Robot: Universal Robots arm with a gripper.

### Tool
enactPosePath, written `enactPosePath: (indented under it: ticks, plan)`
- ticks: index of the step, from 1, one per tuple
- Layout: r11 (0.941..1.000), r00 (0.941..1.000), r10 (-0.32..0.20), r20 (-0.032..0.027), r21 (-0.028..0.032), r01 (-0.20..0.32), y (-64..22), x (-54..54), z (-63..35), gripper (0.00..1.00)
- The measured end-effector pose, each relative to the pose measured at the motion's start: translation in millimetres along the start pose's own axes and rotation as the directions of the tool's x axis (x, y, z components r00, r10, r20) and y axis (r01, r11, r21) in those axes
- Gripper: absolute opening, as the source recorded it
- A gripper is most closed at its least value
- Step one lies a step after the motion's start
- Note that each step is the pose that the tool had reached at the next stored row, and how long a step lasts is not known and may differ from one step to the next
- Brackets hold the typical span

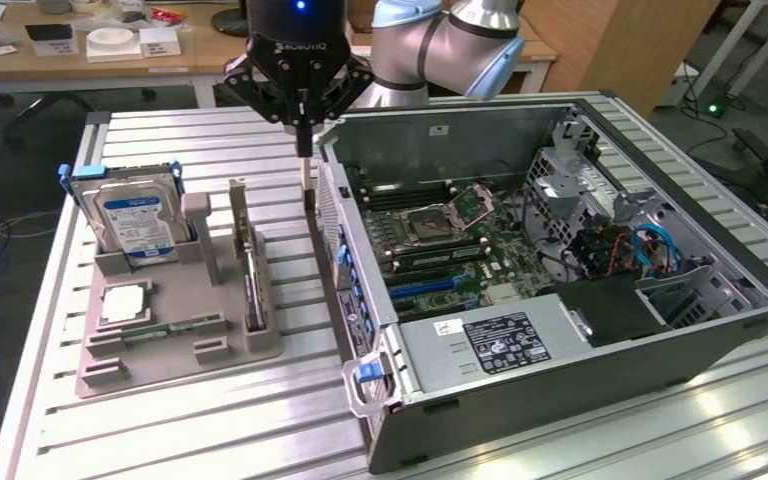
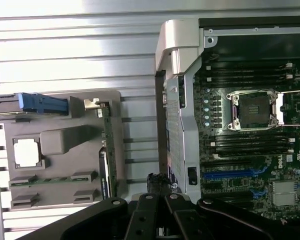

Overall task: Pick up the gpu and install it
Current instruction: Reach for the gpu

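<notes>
Look to the gripper [image 1: 305, 150], poised above the strip of worktop [image 1: 224, 430] between the grey parts tray [image 1: 224, 347] and the side wall of the open PC case [image 1: 558, 400]. Jaws pressed together, narrow, with no card seen between them.

Find the gpu [image 1: 247, 270] standing on edge in a slot of that tray, upright, just beside the gripper toward the exterior view's left and apart from the jaws. In the wrist view, a thin green-edged strip [image 2: 106, 155] with a metal bracket at one end. Shares the tray with a blue-labelled hard drive [image 1: 137, 215], a processor chip [image 1: 124, 303] and a memory stick [image 1: 157, 327].

Inside the case, a bare motherboard [image 1: 451, 250] with a blue expansion slot [image 1: 424, 287], unfilled.

Likely trouble from here, as a judgement:
- Coming down on the card with jaws shut and striking its top edge instead of straddling it.
- Drifting toward the case wall, so close by, and clipping its rim.
- Pulling the card out crooked and jamming it in the narrow tray slot, or dragging the tray along.
- Gripping such a thin board too lightly and letting it swing or slip.
- At the case, missing the blue slot, catching the bracket on the wall, or pressing onto neighbouring parts.
</notes>
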State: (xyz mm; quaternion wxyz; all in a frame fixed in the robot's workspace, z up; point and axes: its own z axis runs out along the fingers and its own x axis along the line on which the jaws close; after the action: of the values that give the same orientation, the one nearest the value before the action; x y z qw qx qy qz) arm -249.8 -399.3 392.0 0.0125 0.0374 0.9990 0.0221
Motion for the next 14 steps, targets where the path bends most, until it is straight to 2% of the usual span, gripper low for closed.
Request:
enactPosePath:
  ticks: [14]
  plan:
    - [1.0000,1.0000,0.000,0.0000,0.0000,0.000,-1.2,14.6,-0.2,0.11]
